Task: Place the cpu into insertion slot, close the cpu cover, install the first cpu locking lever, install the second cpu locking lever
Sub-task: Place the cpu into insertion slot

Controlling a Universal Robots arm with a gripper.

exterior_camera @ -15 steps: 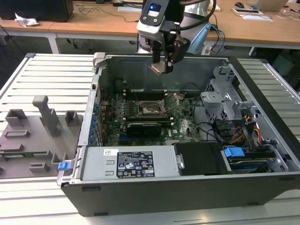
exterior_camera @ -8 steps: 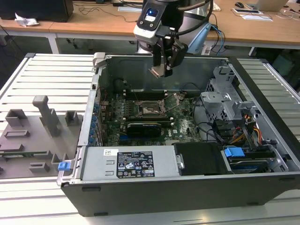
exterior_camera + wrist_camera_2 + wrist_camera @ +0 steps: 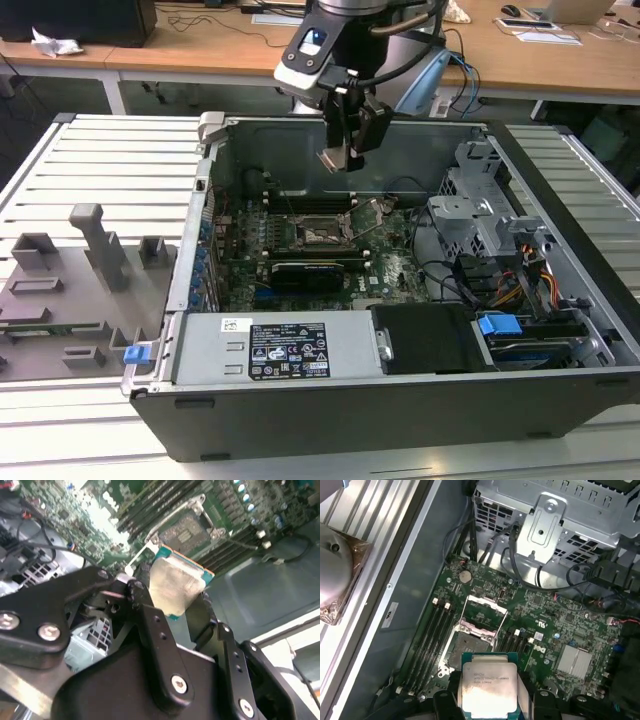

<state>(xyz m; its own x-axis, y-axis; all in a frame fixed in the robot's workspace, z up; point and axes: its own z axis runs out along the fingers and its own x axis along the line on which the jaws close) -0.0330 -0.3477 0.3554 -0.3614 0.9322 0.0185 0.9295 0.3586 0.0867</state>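
Note:
My gripper (image 3: 338,158) is shut on the cpu (image 3: 334,160), a flat silver-grey square chip with a greenish rim, and hangs above the open computer case. In both wrist views the cpu (image 3: 489,684) (image 3: 175,582) sits clamped by its edges between the black fingers (image 3: 540,700). The insertion slot (image 3: 322,232) (image 3: 468,649) (image 3: 191,532) lies below on the green board with nothing in it. The cpu cover (image 3: 484,612) (image 3: 376,212) is swung up, open, beside the slot. The cpu is well above the slot and touches nothing else.
Long black memory slots (image 3: 432,630) flank the socket. A black expansion card (image 3: 310,270) lies nearer the front, a power supply (image 3: 290,350) in front of it. A metal drive cage (image 3: 480,215) and cables fill the exterior view's right. Grey fixtures (image 3: 90,260) stand outside the case.

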